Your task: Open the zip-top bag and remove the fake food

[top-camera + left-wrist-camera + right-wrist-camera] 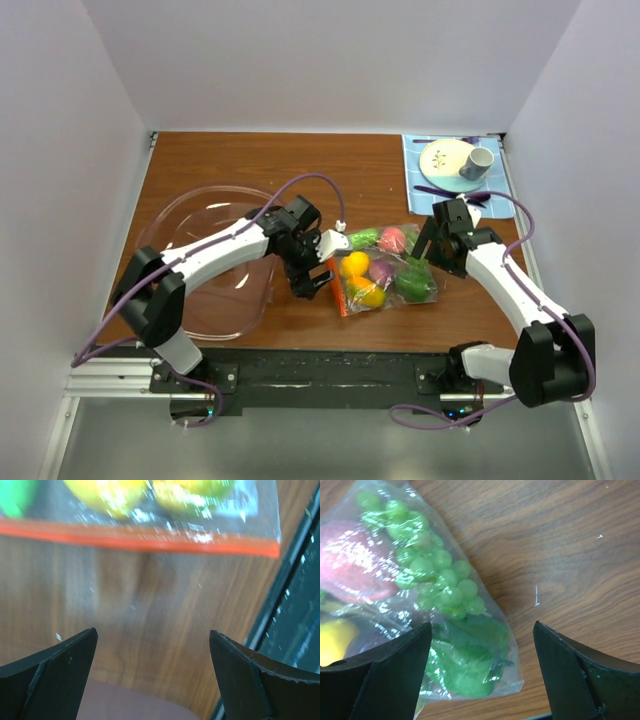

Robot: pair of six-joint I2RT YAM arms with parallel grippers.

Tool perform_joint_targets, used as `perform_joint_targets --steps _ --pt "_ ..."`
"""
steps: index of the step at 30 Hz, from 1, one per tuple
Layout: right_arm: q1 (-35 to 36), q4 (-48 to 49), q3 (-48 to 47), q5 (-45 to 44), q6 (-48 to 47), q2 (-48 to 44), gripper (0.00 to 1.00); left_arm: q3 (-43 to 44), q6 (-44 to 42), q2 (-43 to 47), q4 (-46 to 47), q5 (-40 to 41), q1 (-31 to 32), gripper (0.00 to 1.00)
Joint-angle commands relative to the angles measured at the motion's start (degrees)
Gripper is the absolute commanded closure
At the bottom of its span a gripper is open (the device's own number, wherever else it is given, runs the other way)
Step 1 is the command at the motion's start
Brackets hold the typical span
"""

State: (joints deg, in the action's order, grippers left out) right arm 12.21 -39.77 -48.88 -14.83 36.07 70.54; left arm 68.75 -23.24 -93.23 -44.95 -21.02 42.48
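Note:
The zip-top bag (385, 272) lies on the wooden table between my two arms, its orange-red zip strip (140, 537) facing the left gripper. Through the plastic the fake food shows: yellow lemons (107, 492), green grapes (437, 575), a green piece (470, 672) and a pink-red one (350, 565). My left gripper (312, 280) is open a short way from the zip strip, with only bare wood between its fingers (60, 670). At the bag's opposite end my right gripper (424, 256) is open, its jaws either side of the corner that holds the green piece.
A large clear pinkish bowl (200, 270) sits under the left arm. A blue mat (425, 180) at the back right carries a plate (442, 157), a cup (478, 162) and purple cutlery. A black rail (330, 365) runs along the near edge.

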Motion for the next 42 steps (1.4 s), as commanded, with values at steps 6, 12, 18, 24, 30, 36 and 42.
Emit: perform_joint_targets --steps 6,12,18,24,30,36,42 --pt "-2.01 4.61 3.97 0.76 3.21 4.16 0.37 4.72 5.75 -4.15 11.98 -4.91 0.59 0.00" --pt "-2.10 6.37 4.76 3.23 3.21 7.24 0.39 4.46 7.69 -8.36 17.87 -4.57 0.85 0.00" --pt "-2.10 7.78 5.81 4.63 3.21 9.00 0.39 5.69 9.45 -13.73 21.38 -4.04 1.03 0.00" --pt "-2.10 10.59 8.18 7.61 2.25 10.84 0.43 8.23 11.99 -15.93 24.12 -5.16 1.11 0.00" --pt "-2.10 12.87 10.12 9.29 0.23 12.51 0.48 8.77 16.38 -14.61 28.41 -10.18 1.64 0.00" --pt "-2.10 14.19 11.00 10.35 -0.91 13.39 0.67 9.12 15.86 -17.94 30.10 -6.33 4.10 0.00" --pt "-2.19 12.79 11.18 10.70 -1.01 10.93 0.71 9.74 14.28 -21.64 27.29 -3.95 4.80 0.00"
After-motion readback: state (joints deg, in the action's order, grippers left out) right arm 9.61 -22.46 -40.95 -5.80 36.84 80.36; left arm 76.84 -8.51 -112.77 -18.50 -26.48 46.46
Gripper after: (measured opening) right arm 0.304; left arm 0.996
